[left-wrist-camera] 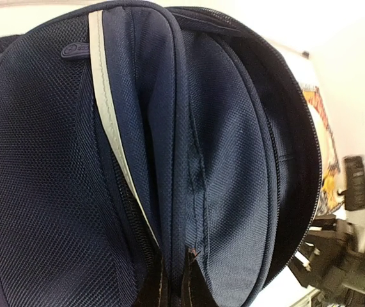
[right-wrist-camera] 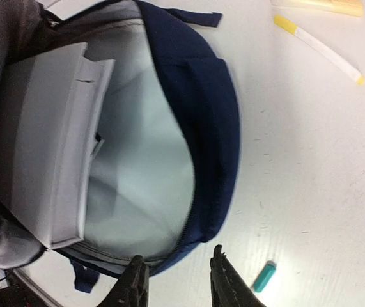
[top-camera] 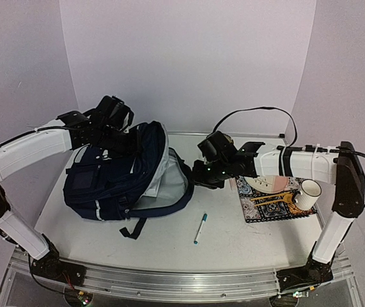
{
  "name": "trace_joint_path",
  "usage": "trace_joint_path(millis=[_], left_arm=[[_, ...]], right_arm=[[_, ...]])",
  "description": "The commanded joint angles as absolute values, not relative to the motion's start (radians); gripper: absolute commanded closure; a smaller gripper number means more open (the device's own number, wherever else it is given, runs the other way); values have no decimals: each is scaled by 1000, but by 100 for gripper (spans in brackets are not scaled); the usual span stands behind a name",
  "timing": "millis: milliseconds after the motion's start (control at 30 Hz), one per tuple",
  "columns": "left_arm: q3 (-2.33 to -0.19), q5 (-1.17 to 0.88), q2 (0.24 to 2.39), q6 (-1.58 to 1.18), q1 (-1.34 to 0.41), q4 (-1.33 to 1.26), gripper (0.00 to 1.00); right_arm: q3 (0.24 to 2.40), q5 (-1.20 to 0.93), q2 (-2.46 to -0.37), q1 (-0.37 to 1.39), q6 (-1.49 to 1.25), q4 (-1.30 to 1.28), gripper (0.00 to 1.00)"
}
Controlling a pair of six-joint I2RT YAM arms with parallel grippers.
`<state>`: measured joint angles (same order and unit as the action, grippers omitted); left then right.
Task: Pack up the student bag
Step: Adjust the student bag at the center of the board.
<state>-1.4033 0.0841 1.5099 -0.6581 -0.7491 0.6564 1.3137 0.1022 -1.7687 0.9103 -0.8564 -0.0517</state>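
The student bag (top-camera: pixel 108 179) lies at the table's left, dark navy with its main compartment gaping toward the right and pale grey lining (top-camera: pixel 166 182) showing. My left gripper (top-camera: pixel 118 141) is at the bag's top edge, shut on a fold of navy fabric (left-wrist-camera: pixel 188 192) that it holds up; its fingertips (left-wrist-camera: pixel 198 284) show dark at the bottom of the left wrist view. My right gripper (top-camera: pixel 199 174) is open and empty, just off the bag's lower rim (right-wrist-camera: pixel 214 160); in the right wrist view its gripper point (right-wrist-camera: pixel 176 272) lies beside the opening, with the grey interior (right-wrist-camera: pixel 137 166) ahead.
A teal and white pen (top-camera: pixel 200 228) lies on the table in front of the bag; its teal end shows in the right wrist view (right-wrist-camera: pixel 264 277). A patterned mat (top-camera: pixel 275 204) with a white mug (top-camera: pixel 307 195) on it lies at the right, under the right arm. Yellow strips (right-wrist-camera: pixel 316 41) lie on the table.
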Motion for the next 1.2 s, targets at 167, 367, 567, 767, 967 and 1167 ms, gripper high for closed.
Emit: trace_joint_path(millis=[167, 367, 567, 767, 967, 1167], left_arm=[[-1436, 127, 1442, -645, -726, 591, 100], [-1444, 120, 1480, -670, -726, 586, 100], [-1468, 64, 1533, -674, -726, 578, 100], [-1412, 17, 1537, -683, -726, 578, 100], [-1358, -38, 1529, -693, -727, 577, 100], [-1379, -26, 1541, -698, -726, 569, 100]], right_arm=[[1289, -126, -1729, 905, -749, 156, 69], [1277, -116, -1715, 953, -628, 211, 58], [1211, -70, -1754, 1032, -571, 320, 55], [1230, 102, -1737, 1062, -644, 329, 53], [1273, 179, -1733, 1063, -682, 264, 53], [1296, 136, -1784, 1089, -673, 257, 53]])
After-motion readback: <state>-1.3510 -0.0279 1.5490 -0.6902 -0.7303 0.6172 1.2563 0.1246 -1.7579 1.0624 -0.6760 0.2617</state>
